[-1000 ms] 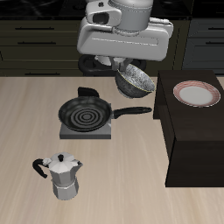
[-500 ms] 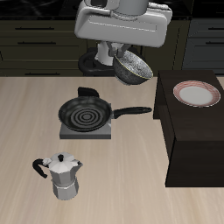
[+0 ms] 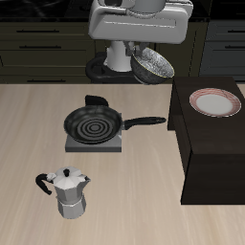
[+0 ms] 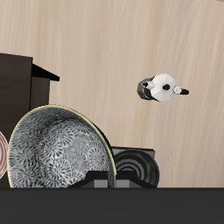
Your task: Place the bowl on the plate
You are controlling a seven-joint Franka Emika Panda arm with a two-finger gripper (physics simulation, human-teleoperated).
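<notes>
The bowl [image 3: 154,65], dark grey outside and speckled inside, hangs tilted high above the table with my gripper [image 3: 134,59] shut on its rim. The wrist view shows its speckled inside [image 4: 54,150] close up, the rim running between my fingers [image 4: 102,180]. The plate [image 3: 213,102], white with a reddish-pink rim band, lies on a dark raised box [image 3: 212,153] beside and below the bowl. Only a sliver of the plate [image 4: 3,156] shows past the bowl in the wrist view.
A black frying pan [image 3: 95,124] with a spiral pattern sits on a grey burner pad mid-table, its handle pointing toward the box. A silver moka pot [image 3: 67,192] stands near the table's front edge. Dark cabinets line the back.
The gripper has risen with the bowl, lifting it well above the table, and shifted slightly toward the box that carries the plate.
</notes>
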